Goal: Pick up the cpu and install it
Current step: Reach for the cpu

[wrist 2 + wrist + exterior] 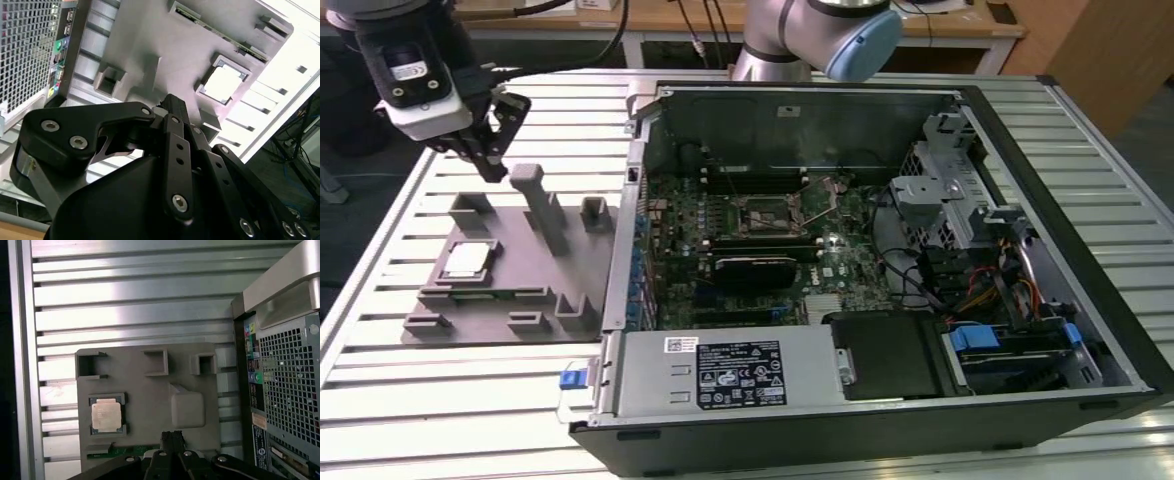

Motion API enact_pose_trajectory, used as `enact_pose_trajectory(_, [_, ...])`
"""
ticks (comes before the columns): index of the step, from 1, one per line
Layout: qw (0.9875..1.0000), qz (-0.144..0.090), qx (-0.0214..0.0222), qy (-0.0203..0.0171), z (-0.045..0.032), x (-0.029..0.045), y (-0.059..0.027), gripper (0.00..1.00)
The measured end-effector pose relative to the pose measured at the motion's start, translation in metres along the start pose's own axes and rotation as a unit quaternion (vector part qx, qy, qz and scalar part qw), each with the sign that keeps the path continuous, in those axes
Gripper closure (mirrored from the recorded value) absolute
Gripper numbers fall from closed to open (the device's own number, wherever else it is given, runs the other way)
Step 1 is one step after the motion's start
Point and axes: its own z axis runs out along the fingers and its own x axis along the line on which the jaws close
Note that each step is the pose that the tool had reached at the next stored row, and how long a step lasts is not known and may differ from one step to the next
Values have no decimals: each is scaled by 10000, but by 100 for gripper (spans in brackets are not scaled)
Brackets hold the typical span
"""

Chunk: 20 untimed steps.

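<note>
Empty end effector (490,155) over tray
Black end effector's pinched shut, holds nothing; small silvery square cpu (467,260) sits in flat grey plastic tray (520,275). Best to open up & line up square w/ cpu.

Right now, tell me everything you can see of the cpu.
The cpu is a small flat square chip with a pale, silvery metal top plate and a thin darker rim. It lies flat, plate up, seated in a square recess of the grey fixture beside the open computer case. The gripper hangs apart from it.
</note>
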Motion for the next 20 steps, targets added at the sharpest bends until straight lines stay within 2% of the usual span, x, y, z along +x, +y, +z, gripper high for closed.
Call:
enact_pose_trajectory(9, [10000, 8, 5, -1, 82, 184, 0, 89])
enact_pose_trajectory(20, [10000, 8, 9, -1, 207, 302, 19, 89])
